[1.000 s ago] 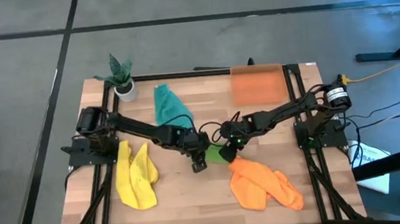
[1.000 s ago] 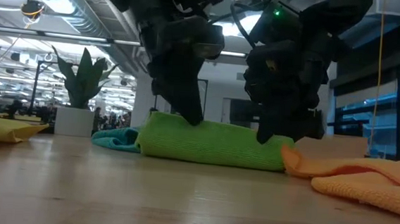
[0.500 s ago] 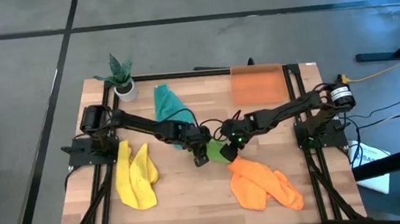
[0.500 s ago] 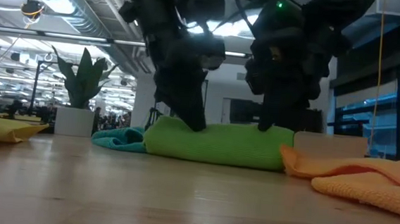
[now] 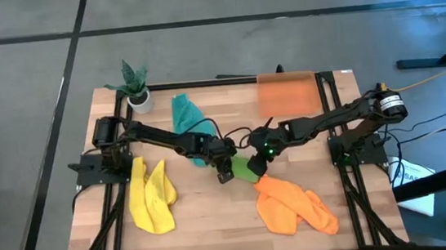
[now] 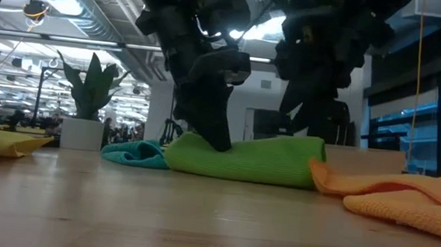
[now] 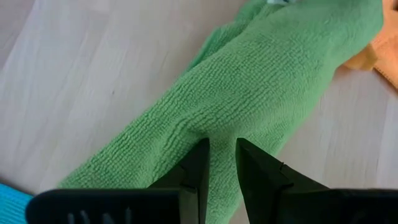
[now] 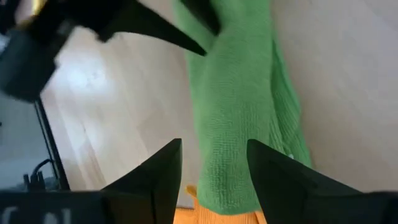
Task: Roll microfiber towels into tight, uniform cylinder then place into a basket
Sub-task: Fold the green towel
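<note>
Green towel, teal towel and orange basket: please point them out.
green towel (image 6: 249, 158), low view, middle of the roll.
teal towel (image 5: 188, 116), high view, its centre.
orange basket (image 5: 286, 96), high view, its floor.

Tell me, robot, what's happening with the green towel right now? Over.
Left gripper pressing on rolled green towel, fingers narrowly apart. Right gripper open over its other end. Orange towel touching it. Basket waiting.

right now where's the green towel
In the high view the green towel lies rolled near the table's middle, under both arms' tips, with the orange towel just beside it toward the right front and the teal towel farther back left.
</note>
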### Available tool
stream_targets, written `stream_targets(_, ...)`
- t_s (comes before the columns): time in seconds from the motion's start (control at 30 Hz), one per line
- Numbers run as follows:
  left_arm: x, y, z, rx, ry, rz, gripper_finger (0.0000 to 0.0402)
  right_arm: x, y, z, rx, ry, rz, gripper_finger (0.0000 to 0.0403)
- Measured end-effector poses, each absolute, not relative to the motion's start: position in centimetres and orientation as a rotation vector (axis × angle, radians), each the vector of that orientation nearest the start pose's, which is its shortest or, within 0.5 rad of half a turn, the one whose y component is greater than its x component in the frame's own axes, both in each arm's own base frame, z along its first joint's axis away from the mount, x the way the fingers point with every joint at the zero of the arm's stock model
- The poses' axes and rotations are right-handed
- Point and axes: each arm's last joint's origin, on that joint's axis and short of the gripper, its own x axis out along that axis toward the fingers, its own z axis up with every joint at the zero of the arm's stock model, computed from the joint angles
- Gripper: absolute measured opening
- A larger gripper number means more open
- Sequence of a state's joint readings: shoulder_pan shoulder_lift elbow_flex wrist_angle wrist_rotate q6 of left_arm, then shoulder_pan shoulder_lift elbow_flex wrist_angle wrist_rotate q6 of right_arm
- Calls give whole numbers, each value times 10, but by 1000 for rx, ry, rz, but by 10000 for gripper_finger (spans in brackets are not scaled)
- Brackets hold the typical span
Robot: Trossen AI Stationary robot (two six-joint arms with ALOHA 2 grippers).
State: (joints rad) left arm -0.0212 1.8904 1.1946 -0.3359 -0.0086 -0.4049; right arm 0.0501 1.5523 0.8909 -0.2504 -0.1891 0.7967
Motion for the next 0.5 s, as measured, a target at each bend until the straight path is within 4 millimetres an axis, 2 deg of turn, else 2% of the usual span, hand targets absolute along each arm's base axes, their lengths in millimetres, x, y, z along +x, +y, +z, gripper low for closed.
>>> stream_targets(0.17,380,-2,161,-362,1007,209,69,305,26,193,700,919,-77,182)
stream_targets(0.37,379,0,159,-367,1015,213,69,310,31,183,650,933,-45,182)
stream_targets(0.5,379,0,160,-375,1014,199,69,312,31,182,605,917,-31,182)
